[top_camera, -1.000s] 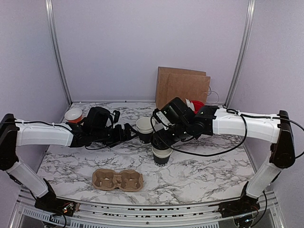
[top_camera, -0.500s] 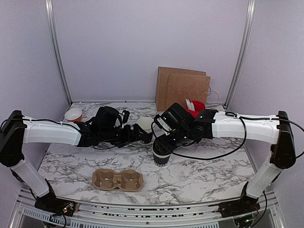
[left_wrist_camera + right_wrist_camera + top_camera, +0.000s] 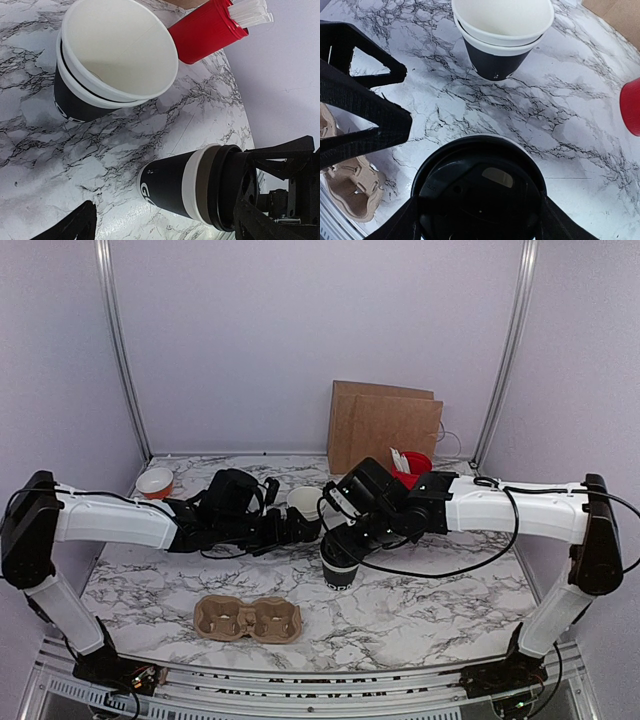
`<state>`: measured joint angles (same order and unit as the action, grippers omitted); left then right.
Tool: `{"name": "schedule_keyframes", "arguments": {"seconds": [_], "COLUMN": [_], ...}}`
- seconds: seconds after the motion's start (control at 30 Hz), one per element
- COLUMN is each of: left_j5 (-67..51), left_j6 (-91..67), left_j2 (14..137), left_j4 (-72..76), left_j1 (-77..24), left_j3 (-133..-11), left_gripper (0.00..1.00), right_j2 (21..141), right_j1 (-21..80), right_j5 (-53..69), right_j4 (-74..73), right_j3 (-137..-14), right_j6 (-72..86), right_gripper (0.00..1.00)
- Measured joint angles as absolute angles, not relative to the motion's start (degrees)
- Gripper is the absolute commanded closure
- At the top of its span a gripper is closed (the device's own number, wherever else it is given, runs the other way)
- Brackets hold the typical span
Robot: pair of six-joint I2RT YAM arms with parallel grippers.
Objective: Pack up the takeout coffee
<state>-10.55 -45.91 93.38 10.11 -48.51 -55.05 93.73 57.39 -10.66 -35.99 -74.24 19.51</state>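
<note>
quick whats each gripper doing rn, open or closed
left gripper: open, holding nothing, beside the stacked cups
right gripper: closed on the black lid atop the black cup

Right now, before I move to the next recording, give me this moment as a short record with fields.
left gripper: open, empty, just short of the nested paper cups, cream inside black
right gripper: shut on the black round plastic lid
lid: on the mouth of the lone black paper cup, upright on the marble-patterned table
brown moulded-pulp cup carrier: both pockets empty, near table edge
stage: no cup in carrier yet
</note>
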Motion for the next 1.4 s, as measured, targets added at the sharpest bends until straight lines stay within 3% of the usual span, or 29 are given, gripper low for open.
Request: {"name": "schedule_keyframes", "arguments": {"seconds": [1.4], "left_j5": [-11.0], "left_j6": [-44.7], "left_j2": [95.7], "left_j4": [10.0], "left_j1": [-49.0], "left_j3": [-55.4], "left_gripper": [0.08], "right_j2": [96.3], "right_j1": [57.6], "right_j5": [-13.2], "right_j4": [-35.0], "right_j3": [-74.6], "right_j6": [19.5], "right_gripper": [0.3]}}
